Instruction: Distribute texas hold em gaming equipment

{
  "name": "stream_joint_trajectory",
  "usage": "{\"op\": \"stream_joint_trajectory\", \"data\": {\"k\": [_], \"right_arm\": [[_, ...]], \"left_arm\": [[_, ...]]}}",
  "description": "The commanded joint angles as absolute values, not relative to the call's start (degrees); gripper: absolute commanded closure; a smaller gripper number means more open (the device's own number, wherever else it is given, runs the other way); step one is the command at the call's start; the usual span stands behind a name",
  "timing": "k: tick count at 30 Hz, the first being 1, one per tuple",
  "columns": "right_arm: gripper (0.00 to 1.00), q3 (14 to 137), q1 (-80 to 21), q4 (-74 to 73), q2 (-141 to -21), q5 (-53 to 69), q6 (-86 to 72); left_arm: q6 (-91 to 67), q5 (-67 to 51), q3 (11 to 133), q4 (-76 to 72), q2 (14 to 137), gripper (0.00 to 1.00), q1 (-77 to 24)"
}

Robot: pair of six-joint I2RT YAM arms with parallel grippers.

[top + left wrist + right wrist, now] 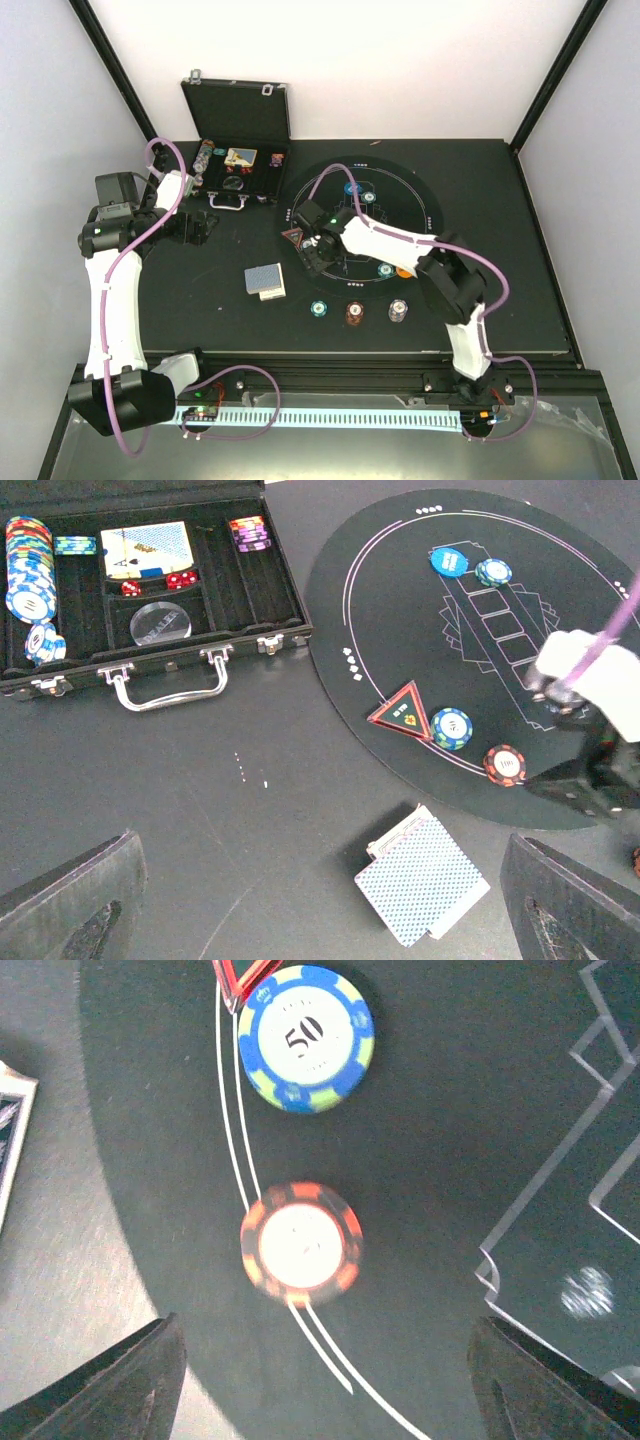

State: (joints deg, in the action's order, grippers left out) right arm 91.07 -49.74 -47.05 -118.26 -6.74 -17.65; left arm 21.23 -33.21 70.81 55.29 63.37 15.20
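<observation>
Right gripper [320,1390] hangs low over the mat [450,1110] near its 8 o'clock rim. Fingers spread wide and released, nothing between the pads.
- Red chip [300,1245] lies flat on the mat's white double line, ahead of the open fingers and touching neither.
- Blue chip [306,1038], marked 50, sits at 12 o'clock from the red chip, apart from it.
- A corner of the triangle [240,980] shows at the blue chip's 11 o'clock, just beside it.

Left gripper [320,910] is up over the bare table [200,820], fingers fully apart and empty.
- Deck [420,885] lies back-up off the mat, between the left fingers in the wrist view. Cards are slightly fanned.
- Blue disc [451,560] and a teal chip [493,572] sit side by side inside the mat's line.

Top view:
- Three chips in a row on the table at the mat's 6 o'clock: teal [319,307], red-brown [354,313], white [397,311].
- Orange disc [404,270] is on the mat at 5 o'clock, against the right arm.
- Case [237,150] stands open at the mat's 10 o'clock, with chip stacks and cards inside.
</observation>
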Motion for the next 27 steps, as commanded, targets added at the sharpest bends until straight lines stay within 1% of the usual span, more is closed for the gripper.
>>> {"op": "stream_joint_trajectory", "data": {"k": [1, 7, 11, 13, 16, 22, 27], "right_arm": [[0.18, 84.6, -49.6, -48.2, -108.0, -7.7, -18.6], [0.10, 70.1, -50.3, -47.3, -95.7, -5.9, -20.4], [0.05, 64.4, -52.7, -47.4, -90.7, -5.6, -22.3], [0.04, 62.5, -53.8, -47.1, -89.7, -5.4, -23.1], [0.04, 60.4, -55.0, -46.3, -89.3, -5.0, -24.2], [0.09, 59.0, -57.4, -45.3, -90.2, -3.7, -24.7], [0.17, 59.0, -57.9, -45.2, -91.5, -4.2, -24.8]], "left_arm": [[21.4, -33.9, 72.2, 55.9, 63.0, 0.01, 15.7], [21.3, -34.5, 72.2, 55.6, 63.4, 0.01, 15.7], [21.1, -35.0, 72.2, 55.2, 63.6, 0.01, 15.7], [21.1, -35.1, 72.0, 55.1, 63.7, 0.01, 15.7], [21.0, -35.2, 71.9, 55.0, 63.9, 0.01, 15.7], [21.3, -34.9, 71.9, 55.1, 63.7, 0.01, 15.6], [21.2, -34.9, 71.9, 55.2, 63.7, 0.01, 15.6]]}}
